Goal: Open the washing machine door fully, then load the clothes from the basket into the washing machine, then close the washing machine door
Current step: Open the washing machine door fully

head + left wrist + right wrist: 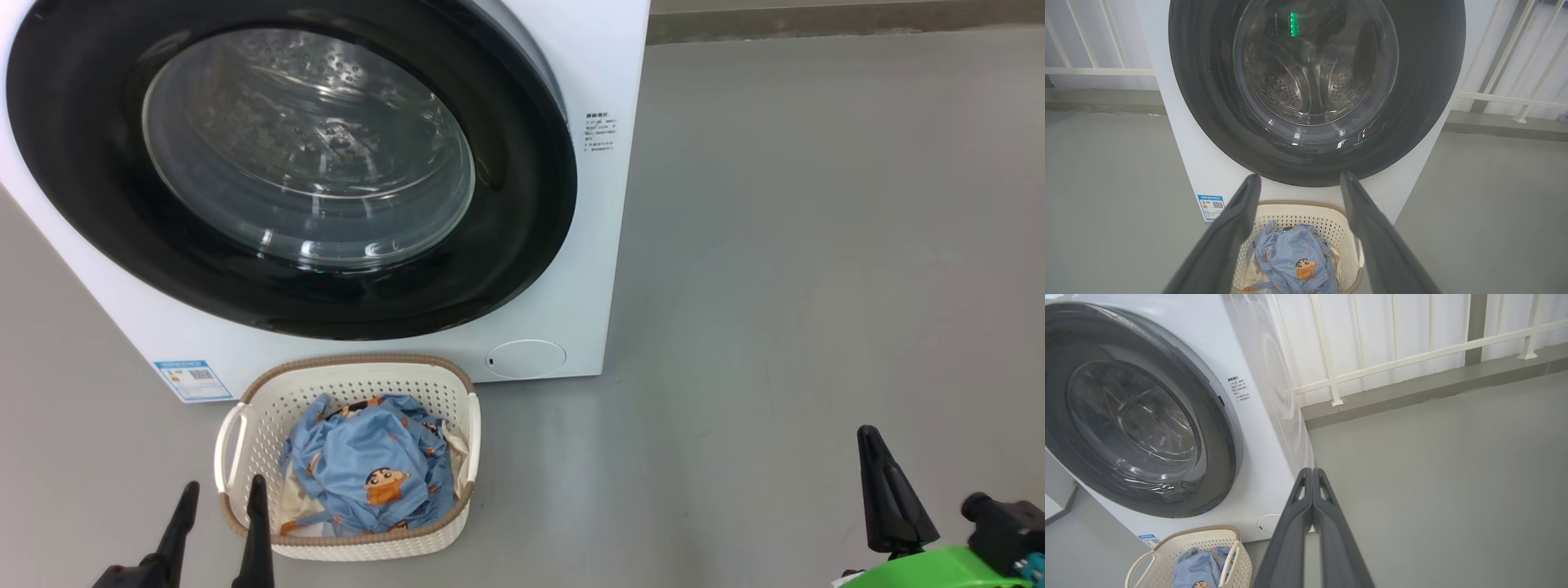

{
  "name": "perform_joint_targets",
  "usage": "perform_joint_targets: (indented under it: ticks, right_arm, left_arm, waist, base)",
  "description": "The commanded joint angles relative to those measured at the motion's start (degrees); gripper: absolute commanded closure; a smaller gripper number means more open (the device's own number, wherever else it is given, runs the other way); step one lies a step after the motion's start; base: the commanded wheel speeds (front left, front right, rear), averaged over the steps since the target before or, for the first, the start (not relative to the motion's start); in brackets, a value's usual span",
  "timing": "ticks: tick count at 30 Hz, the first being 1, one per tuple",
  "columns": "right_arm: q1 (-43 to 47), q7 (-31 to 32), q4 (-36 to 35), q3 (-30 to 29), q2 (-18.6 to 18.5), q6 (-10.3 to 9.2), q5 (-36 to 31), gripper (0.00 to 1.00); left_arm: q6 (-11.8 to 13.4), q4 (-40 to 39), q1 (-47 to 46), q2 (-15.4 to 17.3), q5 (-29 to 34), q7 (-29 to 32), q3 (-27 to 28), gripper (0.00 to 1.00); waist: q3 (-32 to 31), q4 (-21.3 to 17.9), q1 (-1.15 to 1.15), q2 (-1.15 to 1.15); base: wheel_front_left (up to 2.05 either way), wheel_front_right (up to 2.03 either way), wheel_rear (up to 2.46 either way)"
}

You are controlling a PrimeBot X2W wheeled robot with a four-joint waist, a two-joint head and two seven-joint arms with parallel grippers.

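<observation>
Head view: washing machine door (506,204) sits shut, basket (359,361) of clothes (367,465) just beneath. The left gripper (1300,176) gapes, the right gripper (1312,470) is pinched empty; that glossy rim may slip its pull.

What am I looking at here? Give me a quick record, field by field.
machine: white washing machine on a grey floor
door: shut, drum visible through the glass
basket: on the floor in front of the machine
clothes: blue cartoon-print fabric, all in the basket
left claw: open, empty, by the basket
right claw: shut, empty, over bare floor
</observation>
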Motion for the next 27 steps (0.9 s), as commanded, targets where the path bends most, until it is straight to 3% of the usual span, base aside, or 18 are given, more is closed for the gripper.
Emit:
perform_joint_targets:
  ticks: [1,9,10,17,22,27]
  right_arm:
    - [-0.7,-0.7,-0.9,1.9,-0.1,0.09,4.9,1.00]
    - [-1.7,-0.7,1.8,-0.7,0.0,0.09,39.9,1.00]
    - [-1.7,-0.7,1.8,-0.7,0.0,0.09,39.9,1.00]
    - [-5.9,0.1,3.2,-2.3,-0.7,0.09,64.6,1.00]
    - [-10.8,9.5,4.6,-7.7,-4.4,0.09,78.2,1.00]
    - [-17.0,19.3,8.4,-16.0,-8.3,0.09,83.4,1.00]
  left_arm:
    - [-0.2,-1.2,-0.6,0.8,-0.4,-0.4,2.0,0.00]
    - [0.1,-2.1,-0.4,0.8,-0.6,-0.4,0.6,0.00]
    - [0.1,-2.1,-0.4,0.8,-0.6,-0.4,0.6,0.00]
    - [0.2,-3.1,-0.7,0.8,-0.9,-0.4,-0.7,0.00]
    - [0.8,-4.8,-1.3,0.8,-2.1,-0.4,-2.5,0.00]
    - [0.9,-6.3,-2.8,0.8,-2.5,-0.4,-4.8,0.00]
  waist:
    - [0.0,0.0,0.00,0.00]
    - [1.5,0.7,0.00,0.00]
    - [1.5,0.7,0.00,0.00]
    - [5.2,1.0,0.00,0.00]
    - [9.2,1.6,0.00,0.00]
    - [14.1,3.0,0.00,0.00]
  base:
    - [0.00,0.00,0.00]
    - [0.00,0.00,0.00]
    - [0.00,0.00,0.00]
    - [0.00,0.00,0.00]
    - [0.00,0.00,0.00]
    - [0.00,0.00,0.00]
